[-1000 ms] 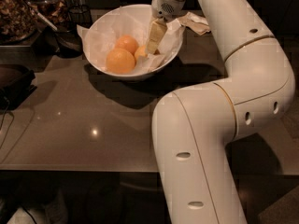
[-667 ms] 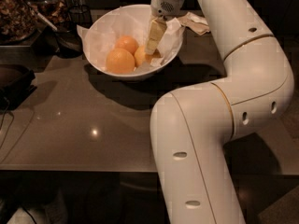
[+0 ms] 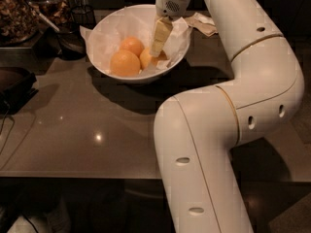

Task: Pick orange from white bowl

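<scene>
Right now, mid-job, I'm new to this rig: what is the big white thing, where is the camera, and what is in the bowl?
The big white thing is the robot's single arm, bent at its joints and reaching over a dark table. There is only one view. It looks down past the arm from above, and where the camera is mounted is not on record. At the arm's far end is the cream gripper, lowered into the paper-lined bowl. Its tip is at the paler orange, which it partly hides. I cannot tell whether it has hold of it. Two other fruits lie to the left of it in the bowl.
</scene>
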`<control>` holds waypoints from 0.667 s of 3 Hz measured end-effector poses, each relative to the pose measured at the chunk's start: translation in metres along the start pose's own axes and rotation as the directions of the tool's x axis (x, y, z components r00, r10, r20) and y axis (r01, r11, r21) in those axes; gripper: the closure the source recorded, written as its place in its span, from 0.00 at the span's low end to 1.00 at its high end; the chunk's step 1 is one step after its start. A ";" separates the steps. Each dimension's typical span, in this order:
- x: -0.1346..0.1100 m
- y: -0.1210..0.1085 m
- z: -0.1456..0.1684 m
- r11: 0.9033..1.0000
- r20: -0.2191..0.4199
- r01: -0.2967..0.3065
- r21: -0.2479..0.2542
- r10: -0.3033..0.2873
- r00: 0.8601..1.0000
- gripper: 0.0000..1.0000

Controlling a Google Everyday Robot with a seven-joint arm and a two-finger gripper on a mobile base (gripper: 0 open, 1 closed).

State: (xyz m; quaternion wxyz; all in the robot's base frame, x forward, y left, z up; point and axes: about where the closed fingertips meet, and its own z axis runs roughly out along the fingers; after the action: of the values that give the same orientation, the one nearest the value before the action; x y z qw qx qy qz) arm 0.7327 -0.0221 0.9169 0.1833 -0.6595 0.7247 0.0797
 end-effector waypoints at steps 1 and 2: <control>0.004 0.004 0.005 1.000 0.010 -0.013 -0.026 0.013 1.000 0.20; 0.008 0.008 0.009 0.998 0.018 -0.024 -0.050 0.025 1.000 0.25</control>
State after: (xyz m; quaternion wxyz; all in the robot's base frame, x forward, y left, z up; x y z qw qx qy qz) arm 0.7260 -0.0254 0.9043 0.1726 -0.6542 0.7287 0.1058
